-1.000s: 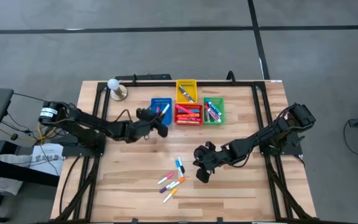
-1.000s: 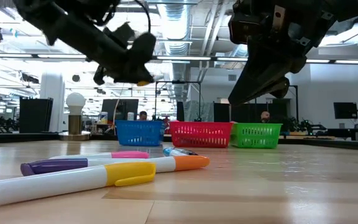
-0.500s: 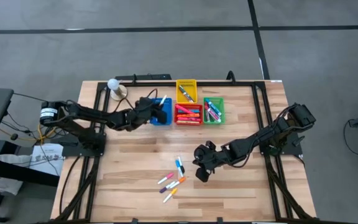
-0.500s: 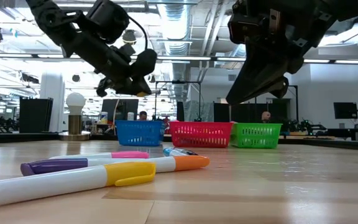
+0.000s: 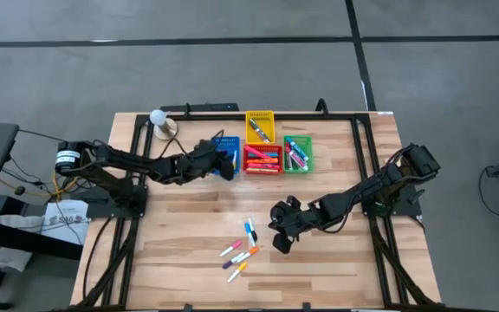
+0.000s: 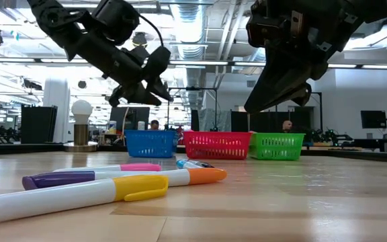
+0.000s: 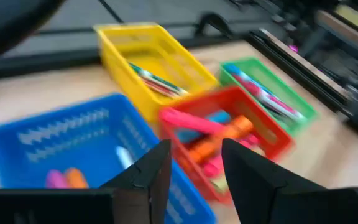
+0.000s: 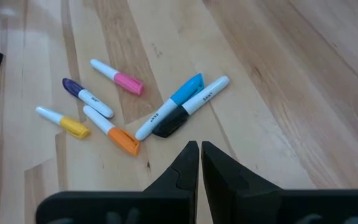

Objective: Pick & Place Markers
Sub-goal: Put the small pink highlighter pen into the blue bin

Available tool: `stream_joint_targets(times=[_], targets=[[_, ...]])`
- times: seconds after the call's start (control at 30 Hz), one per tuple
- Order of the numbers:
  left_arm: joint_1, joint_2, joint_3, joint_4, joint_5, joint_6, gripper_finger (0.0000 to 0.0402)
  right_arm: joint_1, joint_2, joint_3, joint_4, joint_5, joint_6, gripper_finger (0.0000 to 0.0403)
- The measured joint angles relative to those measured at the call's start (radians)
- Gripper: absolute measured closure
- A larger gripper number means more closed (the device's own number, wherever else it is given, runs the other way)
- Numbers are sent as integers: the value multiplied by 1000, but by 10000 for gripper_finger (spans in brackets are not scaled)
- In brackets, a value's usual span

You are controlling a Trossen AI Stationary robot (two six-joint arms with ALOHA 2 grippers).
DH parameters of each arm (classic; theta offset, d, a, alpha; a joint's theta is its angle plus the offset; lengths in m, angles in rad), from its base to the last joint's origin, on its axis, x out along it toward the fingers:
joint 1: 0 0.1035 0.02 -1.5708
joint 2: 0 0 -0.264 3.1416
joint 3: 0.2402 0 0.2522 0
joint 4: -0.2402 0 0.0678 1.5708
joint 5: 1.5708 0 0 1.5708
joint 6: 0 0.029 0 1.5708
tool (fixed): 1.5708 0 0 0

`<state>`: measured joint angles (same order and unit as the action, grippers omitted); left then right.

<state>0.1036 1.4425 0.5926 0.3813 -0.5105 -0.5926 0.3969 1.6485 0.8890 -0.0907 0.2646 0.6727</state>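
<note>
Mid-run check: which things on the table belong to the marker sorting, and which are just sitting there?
Part of the job:
- loose markers on the table
- blue bin, red bin, yellow bin and green bin, each holding markers
- left gripper open over the blue bin; right gripper shut near the loose markers

Just lying about:
- white bulb on a stand at the table's back-left corner

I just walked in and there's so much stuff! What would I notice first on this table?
Probably the four bright bins at the table's far edge: blue, red, green, and yellow behind the red one, all holding markers. The left end effector hangs open over the blue bin. Nearer the front, loose markers lie scattered on the wood, with the right end effector shut just beside them.
</note>
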Motion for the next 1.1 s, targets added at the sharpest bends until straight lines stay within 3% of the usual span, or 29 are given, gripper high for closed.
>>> stream_joint_targets(times=[0.17, 0.57, 0.7, 0.9, 1.1], targets=[[-60, 0, 0, 0, 74, -34, 264, 0, 0, 0, 8, 1, 0, 392], [-380, 0, 0, 1, 76, -57, 270, 0, 0, 0, 76, 26, 9, 392], [-491, 0, 0, -4, 75, 46, 272, 0, 0, 0, 76, 27, 8, 392], [-599, 0, 0, -67, 59, 84, 257, 0, 0, 0, 76, 49, 1, 392], [-686, 43, 2, -66, 20, 6, 243, 0, 0, 0, 76, 50, 1, 392]])
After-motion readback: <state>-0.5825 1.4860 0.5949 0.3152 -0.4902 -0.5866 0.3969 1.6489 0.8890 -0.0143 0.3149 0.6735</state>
